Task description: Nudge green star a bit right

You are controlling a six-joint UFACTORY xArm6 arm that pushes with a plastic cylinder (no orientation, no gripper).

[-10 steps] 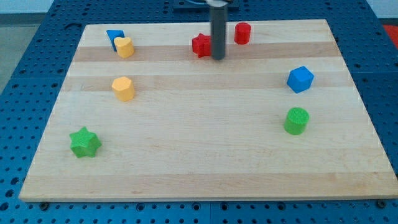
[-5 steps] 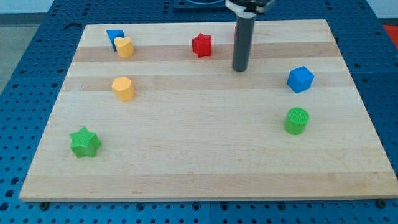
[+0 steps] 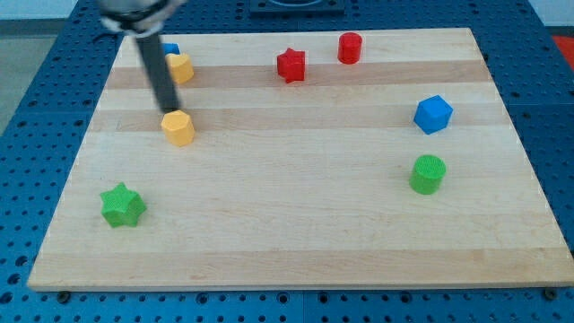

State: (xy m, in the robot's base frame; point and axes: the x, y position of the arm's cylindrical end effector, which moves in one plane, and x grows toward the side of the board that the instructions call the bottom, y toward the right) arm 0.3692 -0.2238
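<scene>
The green star (image 3: 122,205) lies near the board's lower left corner. My tip (image 3: 167,109) is at the view's upper left, just above the yellow hexagon-like block (image 3: 178,127) and below the yellow heart block (image 3: 180,67). The tip is well above the green star and a little to its right, far from touching it.
A blue block (image 3: 169,50) is partly hidden behind the rod at the top left. A red star (image 3: 291,65) and a red cylinder (image 3: 350,47) lie at the top middle. A blue cube (image 3: 433,114) and a green cylinder (image 3: 428,174) lie at the right.
The rod moved right from the red star, then swept far left across the board to the yellow blocks. No block has moved.
</scene>
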